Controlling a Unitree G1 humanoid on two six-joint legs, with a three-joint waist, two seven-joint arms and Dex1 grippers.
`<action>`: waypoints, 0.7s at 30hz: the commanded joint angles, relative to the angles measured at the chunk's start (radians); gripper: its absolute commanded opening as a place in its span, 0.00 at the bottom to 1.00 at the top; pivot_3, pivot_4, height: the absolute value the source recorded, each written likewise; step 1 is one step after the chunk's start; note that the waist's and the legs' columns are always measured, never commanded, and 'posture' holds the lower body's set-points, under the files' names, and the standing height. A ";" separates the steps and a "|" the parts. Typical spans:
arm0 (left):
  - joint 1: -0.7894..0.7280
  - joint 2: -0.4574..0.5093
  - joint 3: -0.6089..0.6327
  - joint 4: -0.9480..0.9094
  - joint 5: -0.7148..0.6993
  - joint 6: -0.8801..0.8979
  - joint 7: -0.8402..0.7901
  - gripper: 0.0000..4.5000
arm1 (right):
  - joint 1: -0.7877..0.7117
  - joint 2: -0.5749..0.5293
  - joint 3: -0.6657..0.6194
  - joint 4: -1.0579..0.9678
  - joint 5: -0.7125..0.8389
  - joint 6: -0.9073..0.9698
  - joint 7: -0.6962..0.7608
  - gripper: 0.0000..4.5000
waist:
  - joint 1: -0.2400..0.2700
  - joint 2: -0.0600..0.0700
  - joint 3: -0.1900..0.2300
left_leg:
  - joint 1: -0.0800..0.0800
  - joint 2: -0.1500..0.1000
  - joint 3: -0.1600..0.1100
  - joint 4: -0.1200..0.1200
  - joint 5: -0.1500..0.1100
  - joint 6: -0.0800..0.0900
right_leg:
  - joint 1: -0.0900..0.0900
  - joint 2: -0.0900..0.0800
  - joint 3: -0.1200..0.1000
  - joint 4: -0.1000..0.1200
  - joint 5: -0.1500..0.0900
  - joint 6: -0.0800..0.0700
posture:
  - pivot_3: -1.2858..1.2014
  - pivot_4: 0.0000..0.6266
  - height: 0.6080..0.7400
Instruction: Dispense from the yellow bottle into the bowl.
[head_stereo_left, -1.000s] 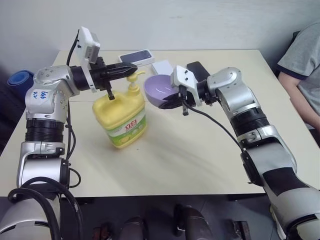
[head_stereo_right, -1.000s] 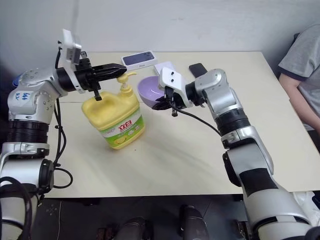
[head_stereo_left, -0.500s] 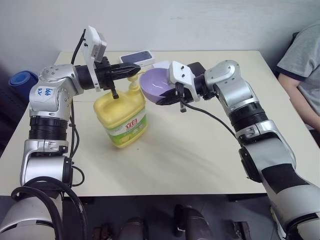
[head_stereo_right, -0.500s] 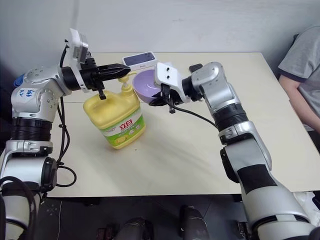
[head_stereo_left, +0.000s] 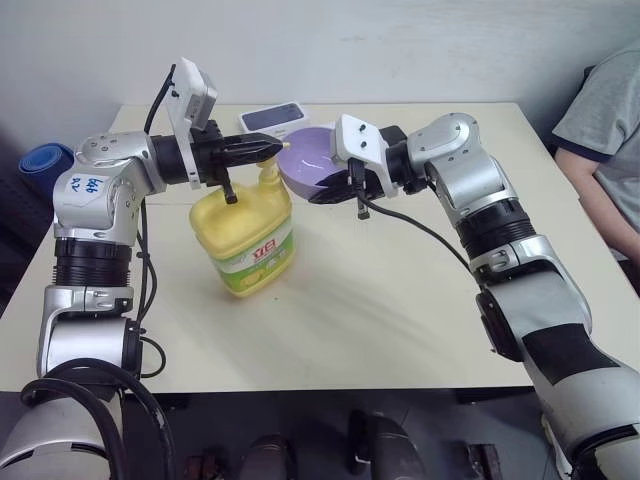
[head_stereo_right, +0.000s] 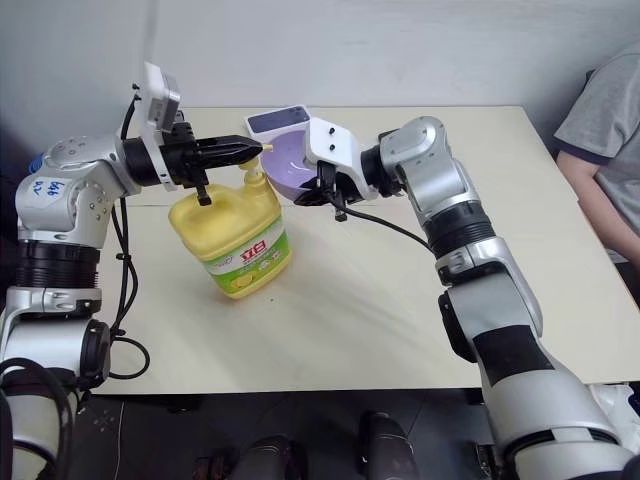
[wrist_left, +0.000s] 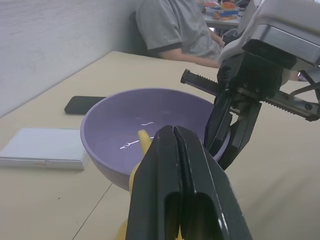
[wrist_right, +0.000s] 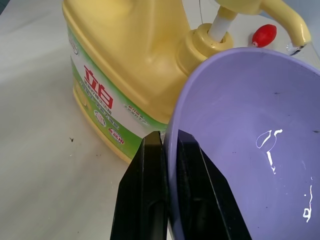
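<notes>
My left gripper (head_stereo_left: 268, 148) is closed tight on nothing, fingers pressed together and lying level over the pump head of the yellow bottle (head_stereo_left: 245, 230). The bottle stands upright on the table (head_stereo_left: 400, 300), its long axis vertical, label facing me, and its spout (wrist_right: 285, 22) reaches out sideways over the rim of the bowl (head_stereo_left: 315, 165). My right gripper (head_stereo_right: 325, 192) pinches the bowl's wall, one finger inside and one outside, and holds it off the table just beside the bottle's neck, tipped so its open side faces up and toward the spout. A few pale streaks show inside the bowl. Behind it lie a white box (head_stereo_left: 270, 117) and a dark phone (wrist_left: 82, 104), and a person (head_stereo_left: 610, 130) sits at the table's right edge.
</notes>
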 joint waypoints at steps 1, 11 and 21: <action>0.067 -0.013 -0.063 0.078 0.063 0.045 0.007 0.00 | -0.026 0.005 -0.023 -0.026 0.021 -0.006 0.004 0.00 | 0.000 0.000 0.000 | 0.001 0.000 0.000 0.000 0.000 0.000 | 0.001 0.000 0.000 0.000 0.000 0.000 | 0.52 0.24 1.00; 0.114 -0.043 -0.070 0.138 0.055 0.084 -0.026 0.00 | -0.022 0.005 -0.025 -0.038 0.030 0.007 0.010 0.00 | 0.001 0.001 -0.005 | 0.013 0.000 0.003 -0.003 0.000 0.000 | 0.009 0.000 0.003 0.000 0.000 0.000 | 0.52 0.24 1.00; 0.098 -0.058 -0.038 0.161 0.067 0.004 -0.016 0.00 | -0.018 0.000 -0.027 -0.037 0.028 0.009 0.004 0.00 | 0.004 0.003 -0.012 | 0.015 0.000 0.000 -0.003 0.000 0.000 | 0.014 -0.001 0.003 0.000 0.000 0.000 | 0.52 0.24 1.00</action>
